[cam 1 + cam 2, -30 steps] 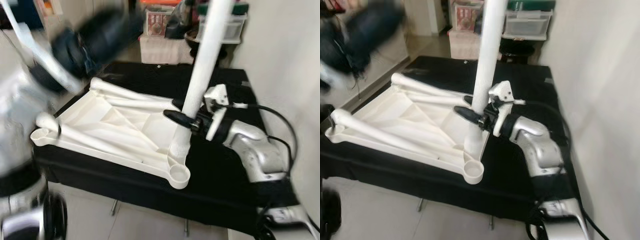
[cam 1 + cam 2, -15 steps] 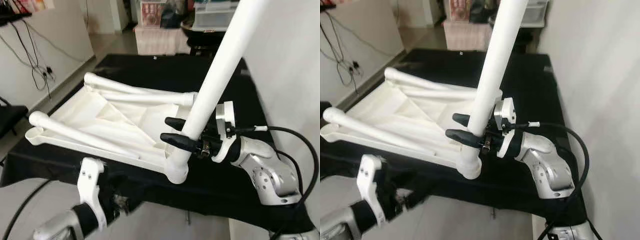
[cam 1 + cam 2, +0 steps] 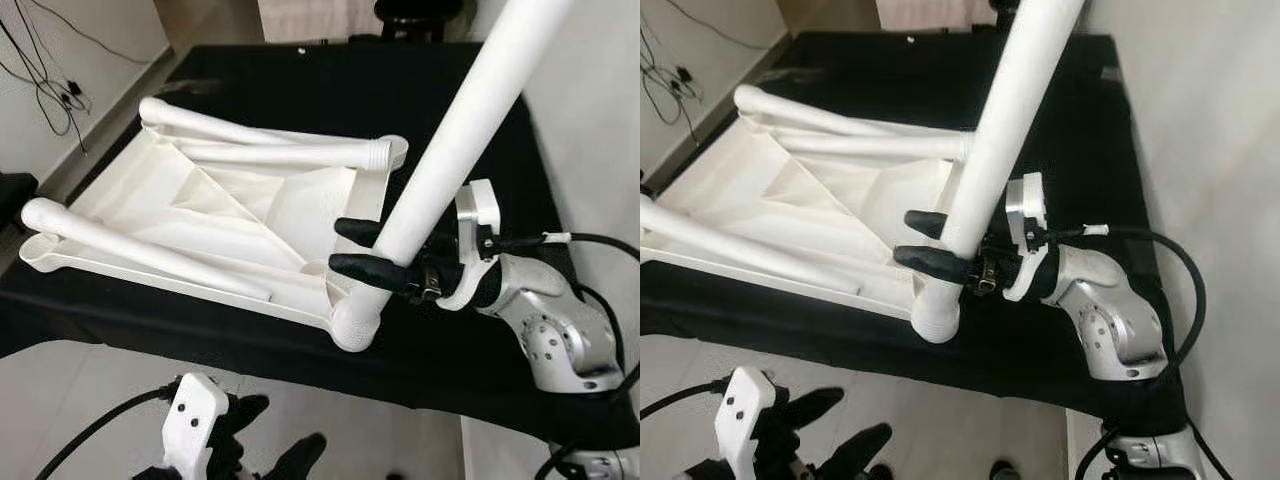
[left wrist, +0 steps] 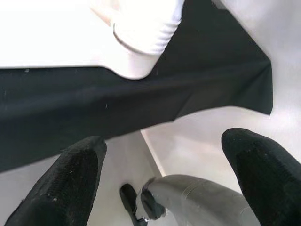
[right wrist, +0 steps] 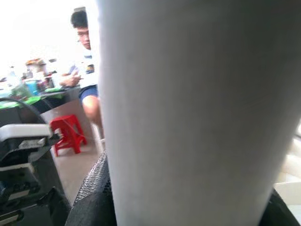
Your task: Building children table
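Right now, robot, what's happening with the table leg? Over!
Right gripper shut on the white table leg, leg tilted in the near corner socket. Left gripper open, low before the black cloth. Nothing in the way.

A black cloth (image 3: pixel 300 60) covers the work surface, its edge hanging loose over a pale tiled floor (image 3: pixel 90 400). Dark cables (image 3: pixel 45 60) trail along the white wall at left. Out in the room, a seated person (image 5: pixel 84 61) and a red stool (image 5: pixel 68 134) nearby.
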`<state>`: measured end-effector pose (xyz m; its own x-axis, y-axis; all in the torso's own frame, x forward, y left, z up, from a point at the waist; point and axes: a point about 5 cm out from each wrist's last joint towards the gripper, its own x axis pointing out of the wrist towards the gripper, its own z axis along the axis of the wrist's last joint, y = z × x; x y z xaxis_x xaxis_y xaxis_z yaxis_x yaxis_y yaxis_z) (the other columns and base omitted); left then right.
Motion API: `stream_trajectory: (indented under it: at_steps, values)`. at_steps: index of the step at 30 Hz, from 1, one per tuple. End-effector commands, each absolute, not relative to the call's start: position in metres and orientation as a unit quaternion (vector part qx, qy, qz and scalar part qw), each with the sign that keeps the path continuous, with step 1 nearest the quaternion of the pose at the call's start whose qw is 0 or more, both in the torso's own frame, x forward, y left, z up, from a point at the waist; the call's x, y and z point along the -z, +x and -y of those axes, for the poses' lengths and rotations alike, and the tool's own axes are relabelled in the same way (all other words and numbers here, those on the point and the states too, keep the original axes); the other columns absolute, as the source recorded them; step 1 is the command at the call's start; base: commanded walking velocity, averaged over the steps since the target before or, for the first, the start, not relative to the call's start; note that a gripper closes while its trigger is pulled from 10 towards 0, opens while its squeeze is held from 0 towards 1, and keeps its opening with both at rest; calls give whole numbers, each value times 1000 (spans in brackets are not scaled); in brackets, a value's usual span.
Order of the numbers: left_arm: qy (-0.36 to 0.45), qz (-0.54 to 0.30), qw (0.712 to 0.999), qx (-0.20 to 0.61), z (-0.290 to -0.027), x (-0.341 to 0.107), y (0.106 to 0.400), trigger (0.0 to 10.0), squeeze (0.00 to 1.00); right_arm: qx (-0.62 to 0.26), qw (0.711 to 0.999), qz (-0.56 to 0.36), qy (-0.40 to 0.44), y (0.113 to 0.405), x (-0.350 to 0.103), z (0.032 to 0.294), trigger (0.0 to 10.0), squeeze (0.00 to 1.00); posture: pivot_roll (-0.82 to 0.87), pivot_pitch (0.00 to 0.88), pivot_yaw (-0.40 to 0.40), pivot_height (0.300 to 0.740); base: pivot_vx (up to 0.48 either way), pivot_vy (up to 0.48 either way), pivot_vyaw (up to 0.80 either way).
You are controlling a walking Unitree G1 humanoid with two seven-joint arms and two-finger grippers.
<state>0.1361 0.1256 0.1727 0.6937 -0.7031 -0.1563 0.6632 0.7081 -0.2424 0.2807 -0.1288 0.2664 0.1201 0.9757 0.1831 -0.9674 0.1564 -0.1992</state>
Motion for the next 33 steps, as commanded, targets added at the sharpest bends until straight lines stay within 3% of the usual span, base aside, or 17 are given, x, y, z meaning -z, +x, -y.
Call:
stream_trajectory:
  at_steps: [1, 7, 15, 20, 33]
  values:
    - [-90, -121, 914, 376, -123, -173, 132, 10000, 0, -671, 729, 134, -23, 275, -268, 123, 10000, 0, 73, 375, 58, 740, 0, 0, 0]
    - [-102, -110, 907, 393, -119, -172, 126, 10000, 0, -713, 687, 133, -36, 268, -274, 108, 10000, 0, 71, 387, 40, 740, 0, 0, 0]
    - [-105, -105, 906, 397, -116, -173, 125, 10000, 0, -717, 683, 124, -64, 270, -272, 106, 10000, 0, 69, 388, 27, 740, 0, 0, 0]
    - [-108, -97, 907, 395, -114, -173, 127, 10000, 0, -684, 706, 125, -133, 284, -273, 109, 10000, 0, 63, 385, 19, 740, 0, 0, 0]
    - [-106, -86, 910, 392, -114, -172, 133, 10000, 0, -610, 750, 162, -199, 310, -291, 111, 10000, 0, 56, 374, 14, 740, 0, 0, 0]
